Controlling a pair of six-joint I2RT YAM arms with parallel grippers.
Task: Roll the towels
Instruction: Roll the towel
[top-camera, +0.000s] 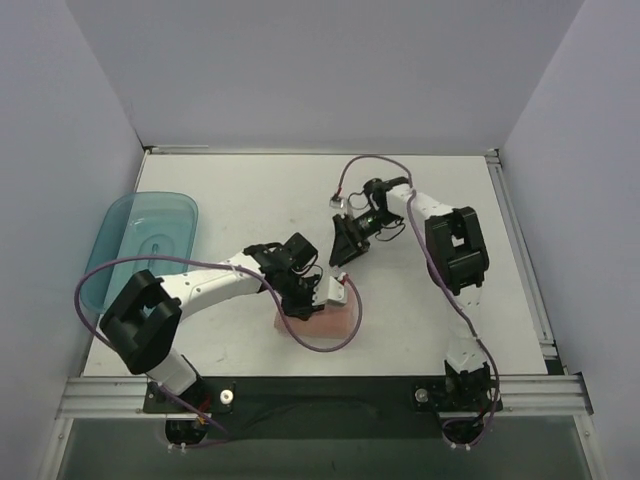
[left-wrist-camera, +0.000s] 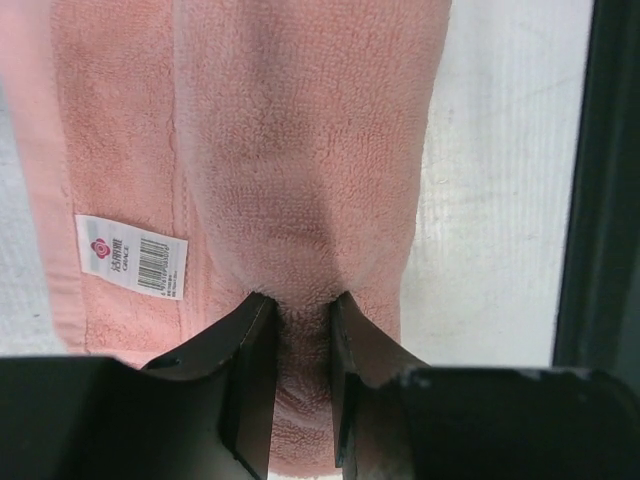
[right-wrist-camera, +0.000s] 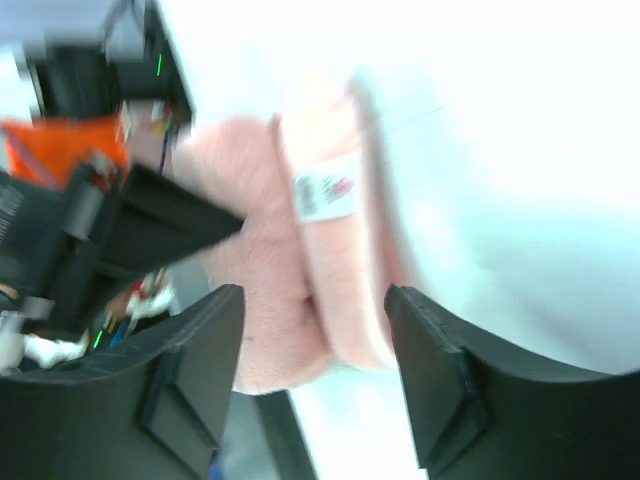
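We nip the soft, limp towel (left-wrist-camera: 310, 130) by its raised fold within the left gripper (left-wrist-camera: 298, 305); the right gripper (right-wrist-camera: 315, 300) hangs open, empty.

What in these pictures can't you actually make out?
Top view: the left tool and its cable cover most of the pink towel, hiding how far it is rolled.
Left wrist view: the label print is too small to read; the towel runs off the top edge.
Right wrist view: motion blur smears the towel and label.
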